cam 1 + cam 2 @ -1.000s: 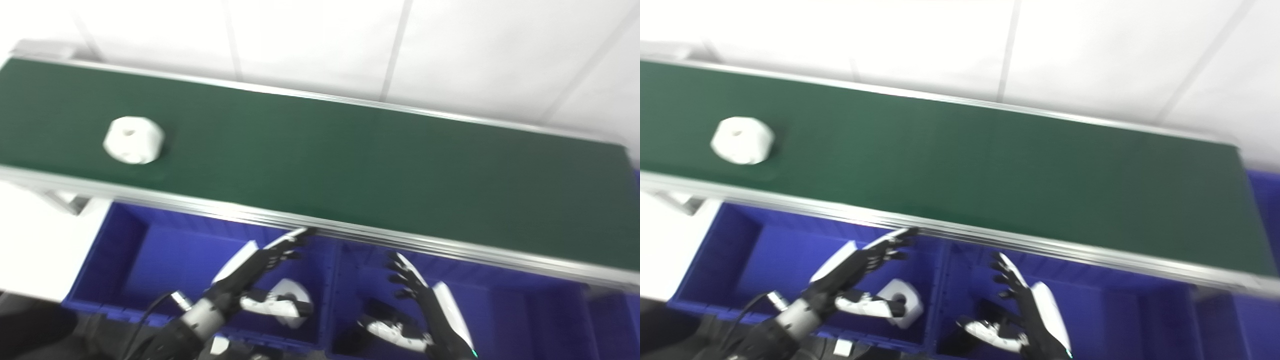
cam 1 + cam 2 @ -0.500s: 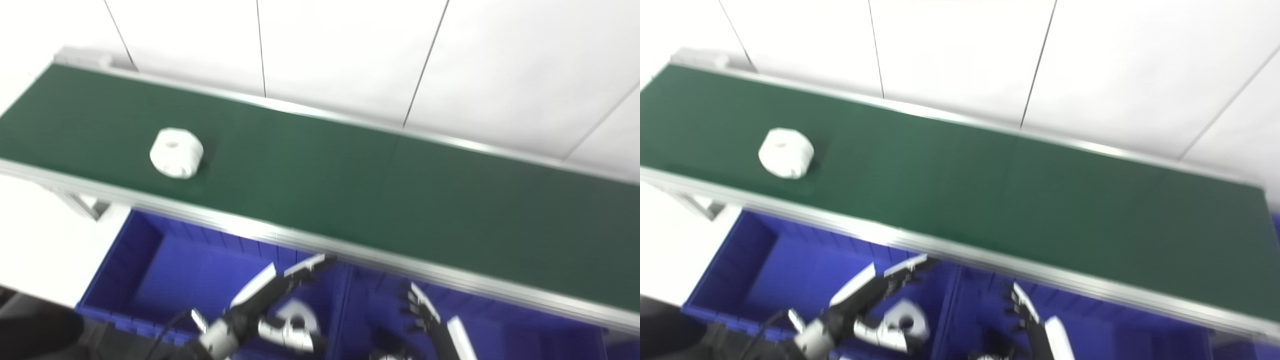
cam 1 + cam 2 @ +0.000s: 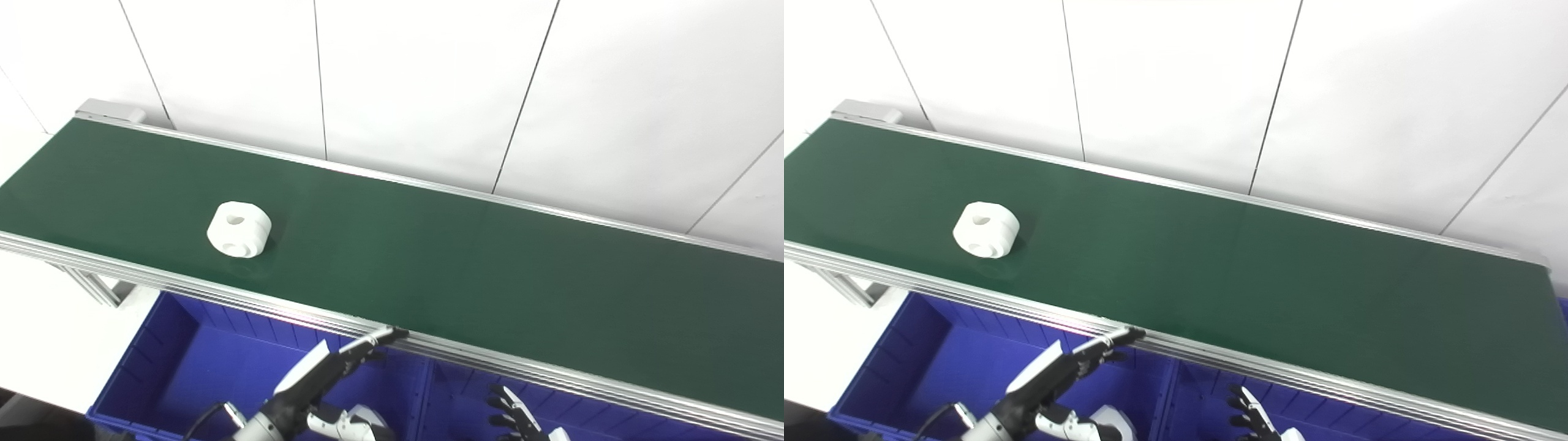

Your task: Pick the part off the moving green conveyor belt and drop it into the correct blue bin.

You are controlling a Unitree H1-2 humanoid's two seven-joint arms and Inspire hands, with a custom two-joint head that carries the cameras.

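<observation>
A chunky white plastic part with a round hole [image 3: 239, 228] lies on the long green conveyor belt with aluminium rails [image 3: 429, 257], towards its left end and well apart from both hands. The left hand [image 3: 318, 375] hovers over the left blue plastic bin [image 3: 159, 361], fingers spread and straight, grasping nothing, its fingertips level with the belt's near rail. The right hand [image 3: 1252, 419] shows only splayed fingertips above the right blue bin [image 3: 1200, 404]. The right eye view alone shows the belt's right end.
</observation>
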